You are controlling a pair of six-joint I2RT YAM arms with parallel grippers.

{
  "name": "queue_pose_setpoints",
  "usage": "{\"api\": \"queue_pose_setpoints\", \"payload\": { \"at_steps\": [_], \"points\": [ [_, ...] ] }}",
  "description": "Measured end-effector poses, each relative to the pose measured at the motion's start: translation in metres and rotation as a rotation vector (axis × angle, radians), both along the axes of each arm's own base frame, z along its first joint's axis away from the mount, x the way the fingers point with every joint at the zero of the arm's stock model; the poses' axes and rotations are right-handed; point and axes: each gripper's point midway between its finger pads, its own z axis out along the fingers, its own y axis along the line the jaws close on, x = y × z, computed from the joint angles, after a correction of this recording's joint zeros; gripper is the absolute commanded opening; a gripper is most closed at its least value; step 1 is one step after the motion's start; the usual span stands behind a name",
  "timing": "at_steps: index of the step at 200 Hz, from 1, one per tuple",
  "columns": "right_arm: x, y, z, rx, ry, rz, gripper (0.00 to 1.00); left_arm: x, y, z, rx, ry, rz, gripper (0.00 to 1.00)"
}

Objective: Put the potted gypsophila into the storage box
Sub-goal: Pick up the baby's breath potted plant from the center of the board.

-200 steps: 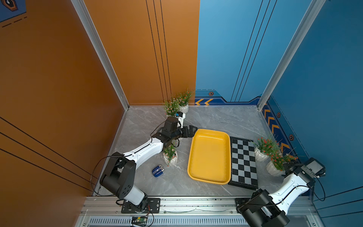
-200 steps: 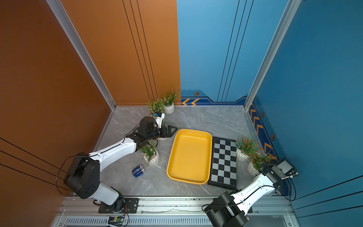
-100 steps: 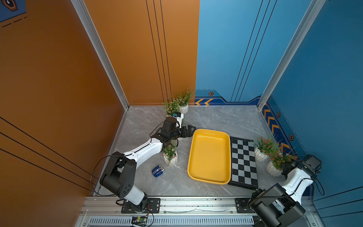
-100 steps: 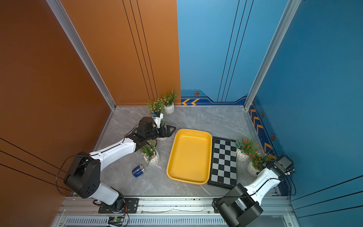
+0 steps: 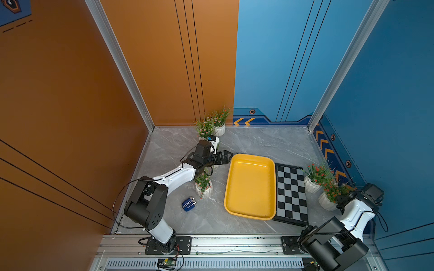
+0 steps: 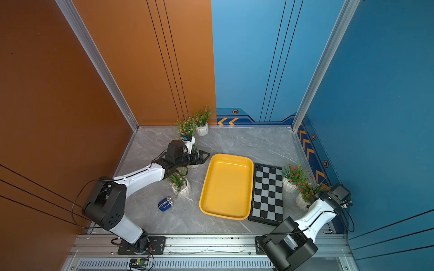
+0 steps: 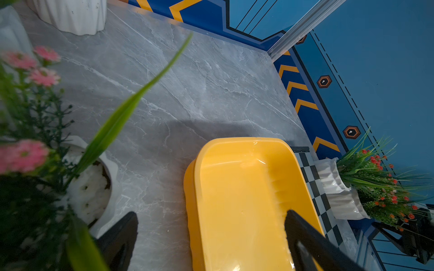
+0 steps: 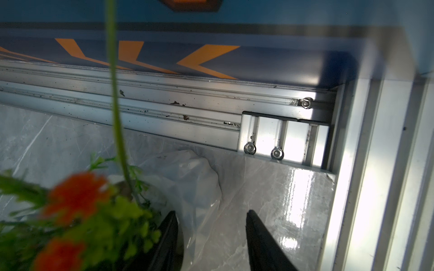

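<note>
Reaching in from the left, the left gripper (image 5: 226,158) hangs at the far left corner of the storage box (image 5: 250,187), jaws spread wide, nothing between them. One pink-flowered potted gypsophila (image 7: 91,187) stands on the marble table (image 5: 258,140) just beside a finger. Another pink-flowered pot (image 5: 203,187) sits under the left forearm, near a small blue case (image 5: 188,204). The storage box abuts the chequered board (image 5: 291,192) on its right. Far right stand two red-flowered pots (image 5: 315,174) (image 5: 330,197). The right gripper (image 8: 210,215) has jaws apart at the nearer pot's plastic wrap (image 8: 187,178); contact unclear.
</note>
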Motion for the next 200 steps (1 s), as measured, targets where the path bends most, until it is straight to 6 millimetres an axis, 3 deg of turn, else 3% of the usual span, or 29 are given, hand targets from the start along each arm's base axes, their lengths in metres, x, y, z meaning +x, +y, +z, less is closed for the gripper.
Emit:
{"api": "queue_pose_setpoints", "payload": {
  "at_steps": [69, 95, 143, 176, 200],
  "points": [
    [0.011, -0.001, -0.011, 0.006, 0.066, 0.048, 0.22, 0.002, 0.004, 0.004, 0.001, -0.010, 0.014, 0.98],
    [0.012, -0.002, -0.009, -0.010, 0.082, 0.054, 0.18, 0.002, 0.006, 0.007, 0.000, -0.018, 0.020, 0.98],
    [0.011, -0.006, -0.003, -0.036, 0.095, 0.047, 0.00, -0.001, 0.007, 0.007, 0.001, -0.017, 0.022, 0.98],
    [0.009, -0.003, -0.004, -0.026, 0.104, 0.049, 0.00, -0.008, 0.012, 0.014, -0.003, -0.035, 0.029, 0.98],
    [0.007, -0.001, -0.002, -0.023, 0.106, 0.050, 0.00, -0.016, 0.019, 0.033, -0.013, -0.076, 0.042, 0.98]
  ]
}}
